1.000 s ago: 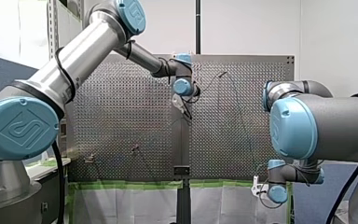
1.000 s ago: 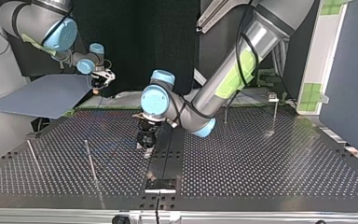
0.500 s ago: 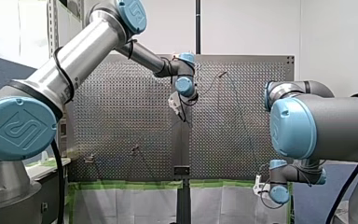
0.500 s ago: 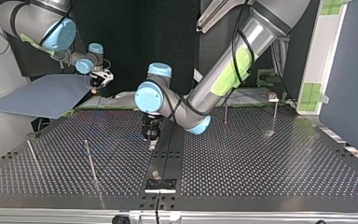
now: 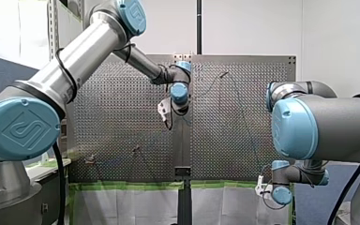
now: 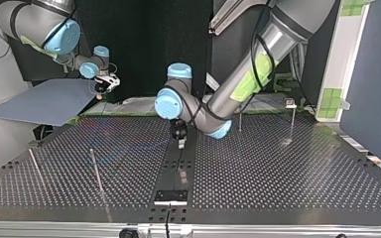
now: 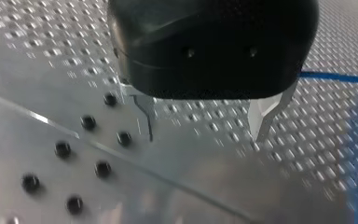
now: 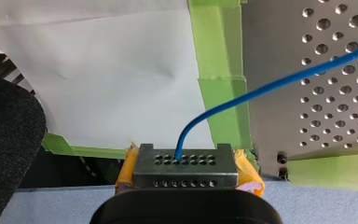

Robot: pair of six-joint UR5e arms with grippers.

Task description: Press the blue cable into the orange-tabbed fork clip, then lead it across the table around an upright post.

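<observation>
Front view: your left gripper (image 5: 165,115) hangs over the middle of the table (image 5: 122,117); your right gripper (image 5: 261,187) sits low at the view's right, past the table's edge.

Top view: left gripper is above the centre strip (image 6: 178,168); the upright post (image 6: 96,171) is well apart.

Left wrist view: fingers (image 7: 145,112) are apart with nothing between them; the blue cable (image 7: 335,78) lies beside them on the table.

Right wrist view: yellow pads (image 8: 249,170) are clamped on a grey metal block with the blue cable running out of it.

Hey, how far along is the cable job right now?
Done: nothing I can confirm; no view shows the blue cable clipped in. In hand: my right gripper holds the metal block at the cable's end just off the table; my left gripper hovers open, empty. Left: clipping, then routing round a post.
</observation>
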